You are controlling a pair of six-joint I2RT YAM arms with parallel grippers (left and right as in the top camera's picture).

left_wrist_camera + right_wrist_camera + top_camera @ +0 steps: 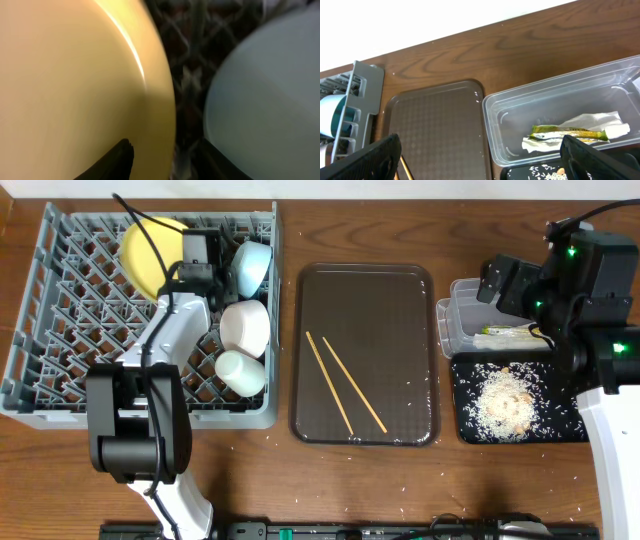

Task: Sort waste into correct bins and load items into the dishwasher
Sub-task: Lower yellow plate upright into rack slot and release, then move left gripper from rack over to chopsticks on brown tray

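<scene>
A: Checked the dish rack (pixel 60 300)?

B: Counted 4 pieces in it: yellow plate (pixel 145 250) on edge at the far side, light blue bowl (pixel 252 265) just beside, white bowl (pixel 245 325) nearer, cup (pixel 240 372) nearest.

A: Left gripper (pixel 165 159)?

B: Found down inside the rack, at the plate's rim, between plate and blue bowl. Seen spread in the wrist view, with the rim in the gap and not visibly pinched. Too blurred to call touching or apart.

A: Right gripper (pixel 480 150)?

B: Hung over the clear tub (pixel 495 115), fingers wide apart, nothing between.

A: Waste?

B: Entered wrapper (pixel 592 120) and green-and-yellow packet (pixel 565 132) in the tub. Entered rice (pixel 505 400) heaped in the black tray (pixel 455 400), just beside the tub. Noted stray grains on the brown tray (pixel 400 310) and the table (pixel 400 220).

A: Outstanding?

B: Logged 2 chopsticks (pixel 354 384), loose and nearly parallel on the brown tray, well apart from both grippers.

A: Step in hand?

B: Judged as seating or letting go of the plate. Sorting apparently done bar the stray grains, loading nearly so.

A: Next move?

B: Judged to call for backing the left gripper out of the pegs without tipping the plate. Then a low, narrow pinch on thin sticks lying flat, and a spot in the rack too tight for slipping through the grid.
</scene>
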